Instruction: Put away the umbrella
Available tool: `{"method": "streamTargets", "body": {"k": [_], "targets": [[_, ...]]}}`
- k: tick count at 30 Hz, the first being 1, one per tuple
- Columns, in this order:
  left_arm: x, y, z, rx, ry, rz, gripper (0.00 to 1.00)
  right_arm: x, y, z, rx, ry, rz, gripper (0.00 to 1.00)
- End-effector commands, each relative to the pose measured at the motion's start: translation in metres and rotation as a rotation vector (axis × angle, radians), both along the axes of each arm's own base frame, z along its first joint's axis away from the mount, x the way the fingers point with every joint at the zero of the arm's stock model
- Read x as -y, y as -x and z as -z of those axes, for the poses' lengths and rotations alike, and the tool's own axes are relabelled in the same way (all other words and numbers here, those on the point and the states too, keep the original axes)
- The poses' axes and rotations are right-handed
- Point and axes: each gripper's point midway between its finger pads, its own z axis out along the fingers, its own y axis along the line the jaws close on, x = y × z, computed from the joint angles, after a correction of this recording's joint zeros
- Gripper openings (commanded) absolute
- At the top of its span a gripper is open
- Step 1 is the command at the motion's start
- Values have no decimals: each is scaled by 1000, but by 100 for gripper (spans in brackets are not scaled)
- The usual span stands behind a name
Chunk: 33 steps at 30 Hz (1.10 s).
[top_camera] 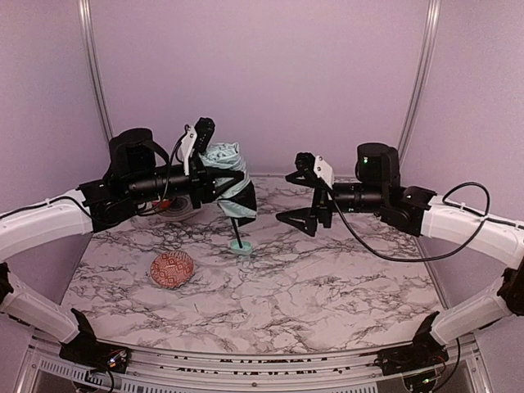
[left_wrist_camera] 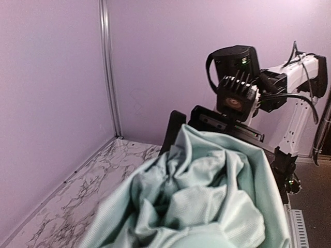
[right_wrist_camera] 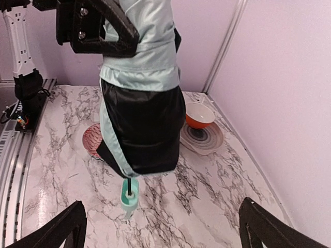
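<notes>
– While the umbrella (top_camera: 231,182) hangs bunched like this, what has it?
– Left gripper (top_camera: 221,176). Its fingers are clamped on the upper mint fabric from the left side; one finger crosses the front of the bundle in the right wrist view.
– Position?
– Over the back middle of the table (top_camera: 327,286). Mint fabric sits crumpled on top, with the black lining below. The shaft (top_camera: 236,232) runs straight down to the handle (top_camera: 241,247). Whether the handle touches the table surface or clears it, cannot tell.
– Right gripper (top_camera: 285,198)?
– Jaws spread wide, nothing between them. It sits to the right of the umbrella, apart from it, at about the height of the black lining, fingers pointing toward the bundle. From its wrist camera the handle lies between and beyond the two fingertips.
– Anything else nearby?
– A patterned bowl (top_camera: 172,268) lies on the table, left of and nearer than the handle, not touching it. An orange bowl (right_wrist_camera: 199,114) sits on a plate (right_wrist_camera: 204,140) at the back left, behind the left arm. Both are clear of the umbrella.
</notes>
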Motion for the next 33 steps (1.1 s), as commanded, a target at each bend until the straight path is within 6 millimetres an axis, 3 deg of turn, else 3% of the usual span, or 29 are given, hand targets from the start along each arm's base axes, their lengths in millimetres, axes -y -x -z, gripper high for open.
{"method": "streamTargets", "body": {"k": [1,4,9,11,13,16,18,20,22,25,27,29,30,33], "targets": [[-28,-50,-36,50,-142,-317,0,37,-36,-22,68,-21,269,100],[-44,-77,-62,60,-152,-492,0,56,-44,-43,96,-114,369,100],[-57,-96,-102,51,-59,-634,0,71,-42,-63,109,-212,432,100],[-57,-102,-102,35,-37,-662,0,74,-43,-68,96,-232,452,100],[-56,-110,-89,15,-25,-688,0,76,-43,-69,89,-237,462,100],[-48,-117,-44,-35,25,-690,0,78,-41,-63,75,-251,465,100],[-45,-126,18,-115,38,-712,0,76,-37,-59,76,-258,440,100],[-38,-124,109,-242,-36,-696,0,74,-31,-56,75,-269,411,100],[-28,-101,180,-282,-75,-636,0,74,-28,-53,70,-279,396,100],[-29,-66,261,-324,-136,-596,0,75,-25,-48,61,-279,393,100],[-33,-58,295,-386,-189,-600,0,74,-25,-44,56,-267,389,100],[-35,-54,313,-422,-210,-599,0,73,-24,-46,55,-258,381,100],[-34,-51,316,-430,-211,-588,0,73,-24,-47,61,-254,380,100],[-20,-50,293,-382,-169,-510,0,73,-25,-50,70,-244,380,100]]}}
